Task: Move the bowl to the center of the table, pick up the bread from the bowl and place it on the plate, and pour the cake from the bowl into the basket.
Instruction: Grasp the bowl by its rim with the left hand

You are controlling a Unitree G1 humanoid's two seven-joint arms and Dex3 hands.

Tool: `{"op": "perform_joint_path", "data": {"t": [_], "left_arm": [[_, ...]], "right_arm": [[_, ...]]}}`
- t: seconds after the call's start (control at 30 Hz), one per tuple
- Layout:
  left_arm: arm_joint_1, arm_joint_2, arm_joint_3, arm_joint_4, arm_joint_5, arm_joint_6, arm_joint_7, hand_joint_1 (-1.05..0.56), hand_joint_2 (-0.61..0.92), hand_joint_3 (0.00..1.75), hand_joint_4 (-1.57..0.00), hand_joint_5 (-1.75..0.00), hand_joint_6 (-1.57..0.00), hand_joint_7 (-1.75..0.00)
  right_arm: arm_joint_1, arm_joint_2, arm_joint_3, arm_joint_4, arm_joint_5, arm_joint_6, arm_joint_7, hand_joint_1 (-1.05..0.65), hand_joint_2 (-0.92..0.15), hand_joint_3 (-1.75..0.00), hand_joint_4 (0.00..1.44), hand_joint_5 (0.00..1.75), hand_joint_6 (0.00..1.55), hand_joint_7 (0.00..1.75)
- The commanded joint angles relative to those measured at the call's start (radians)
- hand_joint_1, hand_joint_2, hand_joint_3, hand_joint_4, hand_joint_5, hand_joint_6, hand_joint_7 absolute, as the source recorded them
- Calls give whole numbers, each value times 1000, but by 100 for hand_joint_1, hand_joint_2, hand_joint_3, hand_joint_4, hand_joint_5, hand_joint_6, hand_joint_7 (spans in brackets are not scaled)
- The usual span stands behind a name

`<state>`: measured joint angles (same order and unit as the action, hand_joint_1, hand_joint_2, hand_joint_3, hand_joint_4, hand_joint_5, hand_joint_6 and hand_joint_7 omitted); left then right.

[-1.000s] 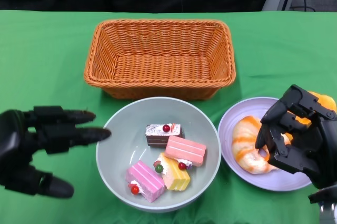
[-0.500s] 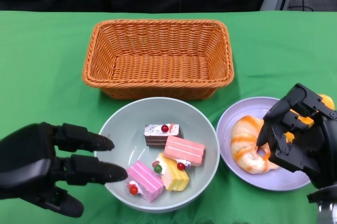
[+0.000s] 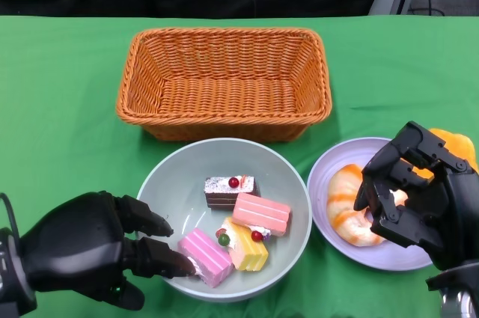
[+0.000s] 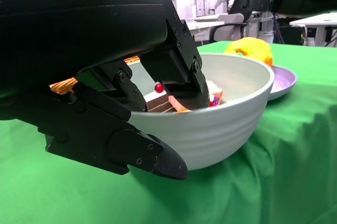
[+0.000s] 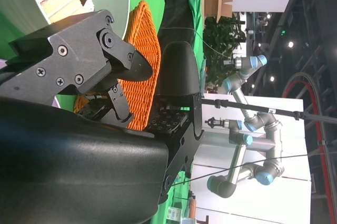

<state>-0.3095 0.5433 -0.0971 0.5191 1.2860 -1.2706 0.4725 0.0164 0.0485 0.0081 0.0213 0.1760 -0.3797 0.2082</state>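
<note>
One bowl (image 3: 224,217), left robot hand (image 3: 90,247) reaching over rim

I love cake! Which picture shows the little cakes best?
The head view: four cake pieces lie in the bowl in plain sight. The left wrist view catches some behind the fingers; the right wrist view shows only a corner.

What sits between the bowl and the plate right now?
Nothing: in the head view the bowl's rim meets the plate's edge.
</note>
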Motion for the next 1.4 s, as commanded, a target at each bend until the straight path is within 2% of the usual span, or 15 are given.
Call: {"op": "perform_joint_path", "data": {"t": [0.03, 0.3, 0.5, 0.77, 0.93, 1.2, 1.4], "left_arm": [[-3, 52, -88, -26, 15, 104, 68, -53, 87, 1, -91, -4, -88, -1], [12, 86, -215, -91, -88, 269, 7, -54, 87, 0, -91, -2, -86, 0], [11, 100, -270, -126, -179, 323, -87, -54, 88, 0, -89, 0, -83, 0], [-2, 122, -312, -130, -258, 331, -161, -55, 88, 0, -90, 0, -85, 0], [-9, 130, -325, -122, -277, 327, -168, -55, 88, 0, -90, -1, -86, -1], [-16, 124, -357, -117, -260, 349, -163, -53, 90, 1, -91, -1, -88, -1], [-6, 112, -373, -154, -271, 408, -228, -54, 92, 3, -91, 0, -88, -1]], "right_arm": [[9, 3, -3, -10, -4, -26, -8, 1, -64, -101, 79, 167, 67, 143], [9, -5, -1, -8, -11, -45, -4, 0, -63, -105, 79, 166, 66, 144], [13, -3, 3, -16, -17, -41, -10, 1, -63, -104, 80, 166, 66, 145], [15, 1, 6, -13, -17, -38, -15, 2, -63, -105, 79, 166, 67, 142], [14, 3, 5, -7, -20, -44, -19, 1, -62, -106, 78, 167, 68, 142], [17, 4, 9, -11, -32, -50, -29, 1, -61, -107, 79, 167, 68, 144], [19, 8, 12, -12, -29, -43, -29, 1, -61, -106, 79, 167, 68, 144]]}}
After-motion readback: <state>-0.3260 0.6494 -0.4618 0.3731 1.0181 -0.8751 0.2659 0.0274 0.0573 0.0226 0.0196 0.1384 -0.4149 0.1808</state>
